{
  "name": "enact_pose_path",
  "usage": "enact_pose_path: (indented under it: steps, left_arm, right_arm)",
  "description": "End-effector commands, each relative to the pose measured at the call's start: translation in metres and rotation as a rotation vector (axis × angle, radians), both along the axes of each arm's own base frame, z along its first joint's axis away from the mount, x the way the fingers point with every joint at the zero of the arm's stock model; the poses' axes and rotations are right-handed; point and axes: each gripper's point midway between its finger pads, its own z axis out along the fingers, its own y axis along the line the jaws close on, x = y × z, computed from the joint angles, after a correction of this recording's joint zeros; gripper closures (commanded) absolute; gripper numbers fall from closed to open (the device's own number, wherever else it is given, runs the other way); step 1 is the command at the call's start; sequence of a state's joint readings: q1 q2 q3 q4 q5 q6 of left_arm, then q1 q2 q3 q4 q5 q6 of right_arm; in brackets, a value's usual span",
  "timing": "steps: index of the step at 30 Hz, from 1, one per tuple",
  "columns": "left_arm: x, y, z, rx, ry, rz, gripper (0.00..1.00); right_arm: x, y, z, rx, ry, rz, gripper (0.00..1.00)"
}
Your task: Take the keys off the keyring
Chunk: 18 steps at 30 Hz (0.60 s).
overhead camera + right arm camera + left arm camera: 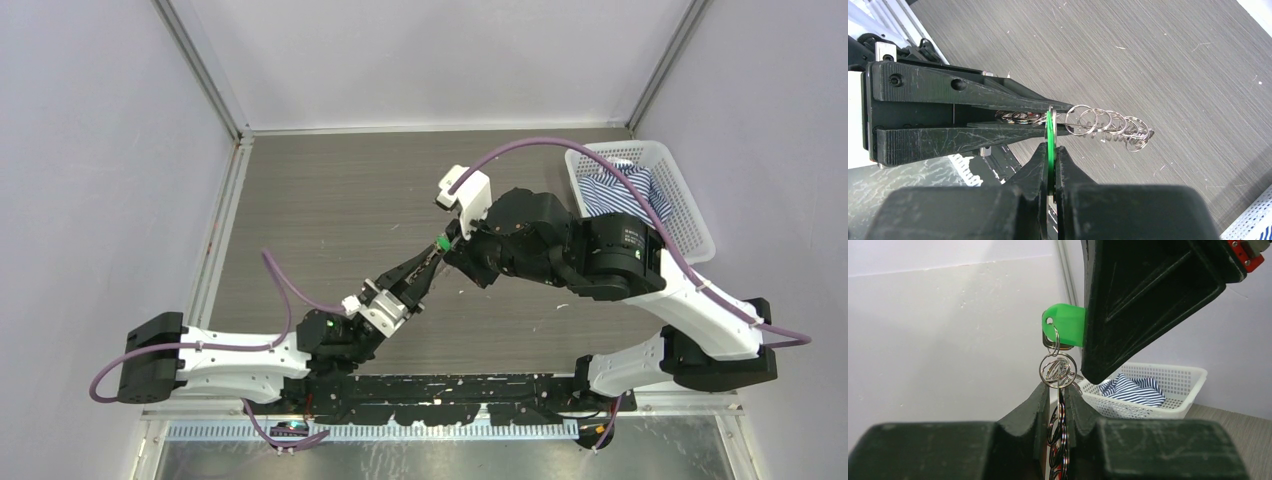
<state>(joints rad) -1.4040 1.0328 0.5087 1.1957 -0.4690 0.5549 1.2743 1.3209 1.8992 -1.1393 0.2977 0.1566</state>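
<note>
The green-headed key (pixel 1068 325) and its keyring (pixel 1058 370) of linked loops hang over the middle of the grey wood-grain tabletop (pixel 330 190), strung near-left to far-right between the left gripper (pixel 1057 390), pinching the loops, and the right gripper (pixel 1050 147), pinching the green head, with white walls (pixel 430 60) around and a basket (pixel 690 200) at the far-right corner.

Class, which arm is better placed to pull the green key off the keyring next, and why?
Right, probably. The right gripper is shut on the green key, while the left gripper pins the keyring, so it can anchor.
</note>
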Motion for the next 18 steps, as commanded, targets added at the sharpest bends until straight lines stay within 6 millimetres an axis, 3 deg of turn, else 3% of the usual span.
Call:
enact_pose_path:
  steps: [1, 9, 15, 18]
  left_arm:
    - [-0.001, 0.016, 0.019, -0.090, -0.041, 0.020, 1.00]
    - [0.015, 0.026, 0.013, -0.096, 0.037, 0.115, 0.99]
    - [0.010, 0.013, 0.008, -0.062, 0.085, 0.038, 1.00]
    - [0.005, 0.008, 0.006, -0.064, 0.109, -0.019, 0.82]
  right_arm:
    - [-0.001, -0.003, 0.030, 0.104, -0.026, -0.010, 0.99]
    - [-0.016, 0.004, 0.030, 0.122, 0.014, 0.077, 0.99]
    - [-0.013, 0.005, 0.024, 0.091, 0.008, 0.071, 0.99]
    - [-0.010, 0.005, 0.026, 0.090, -0.003, 0.057, 0.99]
